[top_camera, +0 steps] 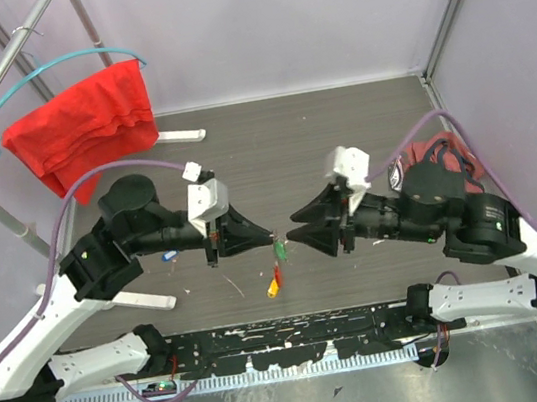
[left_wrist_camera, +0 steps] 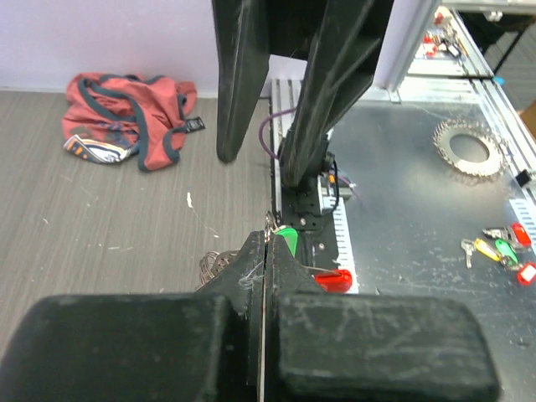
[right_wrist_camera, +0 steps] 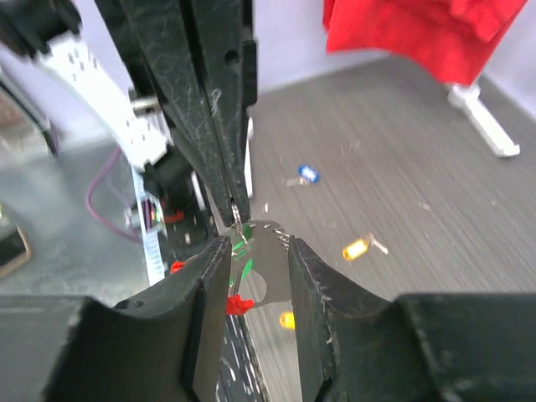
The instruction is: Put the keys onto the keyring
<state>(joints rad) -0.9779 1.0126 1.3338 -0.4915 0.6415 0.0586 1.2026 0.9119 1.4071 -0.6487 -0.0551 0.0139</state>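
2 grippers at the keyring (top_camera: pixel 277 277): left gripper (top_camera: pixel 271 234) clamped on its wire, right gripper (top_camera: pixel 291 230) spread apart just beside it. Tiny pinch, 1 nudge could drop it lol.

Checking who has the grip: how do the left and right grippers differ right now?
The left gripper is shut; the right gripper stands open. The left gripper pinches the keyring at its tips; the right gripper holds nothing. Both face each other, tips nearly meeting.

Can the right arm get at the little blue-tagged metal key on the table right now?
Probably not directly: the blue-tagged metal key lies beside the left arm, and the shut left tool sits between it and the right tool.
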